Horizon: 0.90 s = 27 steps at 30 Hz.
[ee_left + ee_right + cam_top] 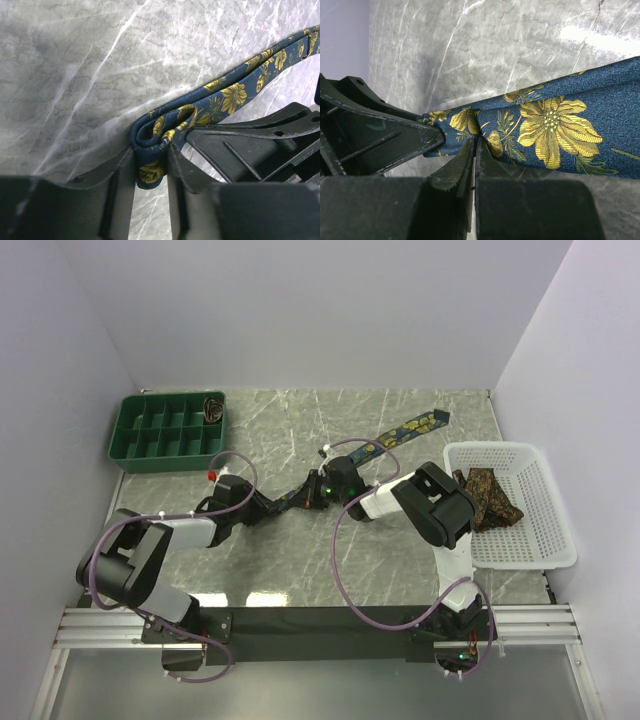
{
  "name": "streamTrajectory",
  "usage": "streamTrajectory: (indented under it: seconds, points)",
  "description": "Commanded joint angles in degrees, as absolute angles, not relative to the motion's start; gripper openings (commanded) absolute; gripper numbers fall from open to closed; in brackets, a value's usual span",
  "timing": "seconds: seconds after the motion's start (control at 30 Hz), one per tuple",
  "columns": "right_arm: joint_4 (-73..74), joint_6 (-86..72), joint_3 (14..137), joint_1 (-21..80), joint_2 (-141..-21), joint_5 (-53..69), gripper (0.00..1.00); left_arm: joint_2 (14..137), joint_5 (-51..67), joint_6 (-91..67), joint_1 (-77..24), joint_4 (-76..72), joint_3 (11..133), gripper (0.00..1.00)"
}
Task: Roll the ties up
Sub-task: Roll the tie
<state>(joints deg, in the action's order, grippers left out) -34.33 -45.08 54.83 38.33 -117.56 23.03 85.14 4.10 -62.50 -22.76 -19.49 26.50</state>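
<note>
The navy tie with yellow flowers (400, 435) lies diagonally across the marble table, its wide pointed end at the far right. Its narrow end is curled into a small starting roll (150, 131). My left gripper (151, 155) is closing on that rolled end; in the top view it (282, 505) sits at the tie's lower left end. My right gripper (475, 145) is shut, pinching the tie's near edge (550, 127) right beside the roll, and in the top view it (312, 494) almost touches the left one. Brown ties (490, 497) lie in the basket.
A white mesh basket (535, 530) stands at the right edge. A green compartment tray (150, 435) stands at the back left with a small rolled item (213, 408) in its far right compartment. Walls close in the table on three sides.
</note>
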Motion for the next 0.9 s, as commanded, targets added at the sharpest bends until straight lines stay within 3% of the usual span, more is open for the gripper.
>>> streamTrajectory:
  seconds: [0.0, 0.2, 0.27, 0.5, 0.73, 0.87]
  points:
    - [-28.3, -43.2, 54.4, 37.6, -120.0, 20.2, 0.00, 86.7, 5.3, -60.6, -22.7, -18.5, 27.0, 0.32]
    - [-28.0, -42.7, 54.6, 37.5, -120.0, 20.0, 0.00, 86.0, 5.1, -59.2, -22.8, -16.8, 27.9, 0.12]
    - [-27.7, -42.5, 54.8, 37.6, -119.8, 20.0, 0.00, 85.9, 5.2, -58.9, -22.8, -15.9, 28.2, 0.01]
    - [-26.2, -39.7, 54.8, 38.0, -116.9, 19.6, 0.01, 82.9, 1.8, -58.8, -22.9, -0.2, 33.8, 0.01]
    - [-23.3, -33.4, 54.6, 39.7, -111.5, 17.0, 0.26, 81.5, -2.4, -58.8, -24.1, 15.5, 40.1, 0.01]
    - [-23.6, -31.8, 53.8, 40.3, -108.5, 16.1, 0.31, 81.4, -3.7, -59.0, -24.3, 20.5, 42.4, 0.01]
